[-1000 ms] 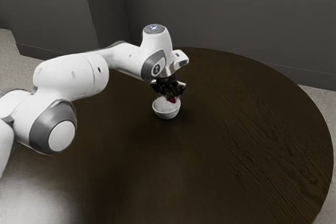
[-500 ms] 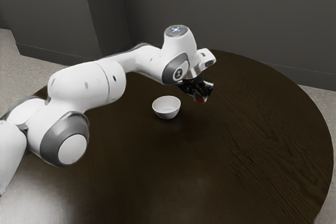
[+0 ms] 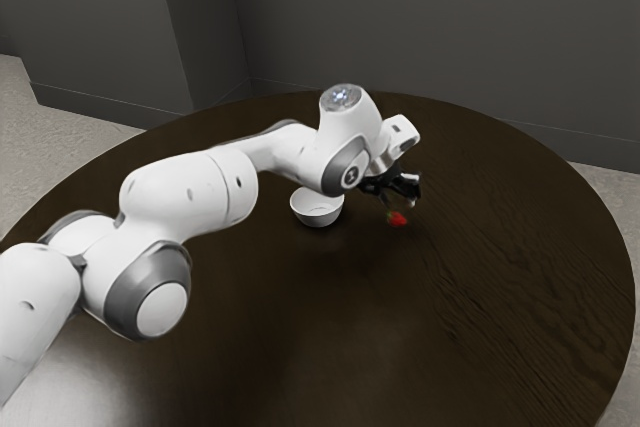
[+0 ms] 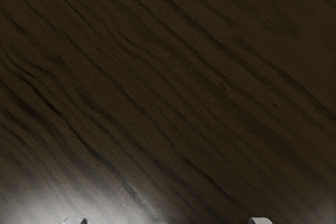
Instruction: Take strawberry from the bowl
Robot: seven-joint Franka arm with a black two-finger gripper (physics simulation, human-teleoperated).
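Note:
Away from the bowl, toward the exterior view's right, my gripper (image 3: pixel 400 204) stands open above the tabletop. The red strawberry (image 3: pixel 398 219) is just below the fingers, outside the bowl; whether it touches the table I cannot tell. The small white bowl (image 3: pixel 317 212) stands upright, its back edge partly behind the arm. In the wrist view the tips of my gripper (image 4: pixel 168 221) are wide apart at the lower edge, over bare wood.
The round dark wooden table (image 3: pixel 500 277) extends around the bowl and beyond the strawberry. Grey walls (image 3: pixel 420 27) rise behind its far edge.
The hand carried the strawberry from over the bowl toward the exterior view's right, then came lower. The fingers have opened and the strawberry now sits below them. The bowl has stayed put.

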